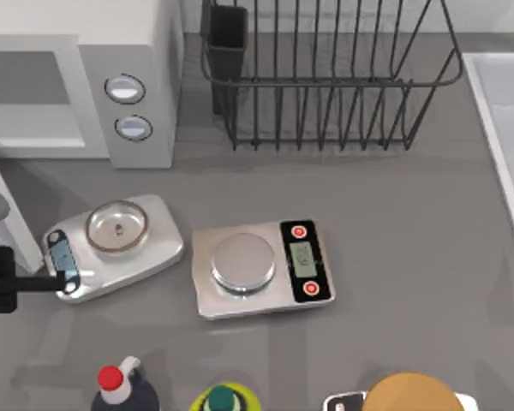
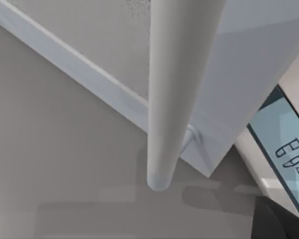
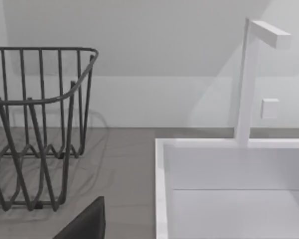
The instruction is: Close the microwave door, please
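The microwave [image 1: 146,51] stands at the back left with its cavity open and a grey panel with two round knobs. The microwave door [image 1: 17,224] is swung out toward the front, a narrow white slab at the table's left edge. My left gripper [image 1: 64,278] reaches in from the left edge, just in front of the door's free end and over the near scale's left rim. The left wrist view looks closely at the door [image 2: 249,74] and its round bar handle [image 2: 174,99]. A dark part of my right gripper [image 3: 84,224] shows in the right wrist view.
Two silver scales [image 1: 116,244] [image 1: 261,267] sit mid-table. A wire dish rack [image 1: 325,77] stands at the back and a white sink [image 1: 505,137] at the right. Bottles [image 1: 124,390] [image 1: 223,401] and a brown round object [image 1: 411,396] line the front edge.
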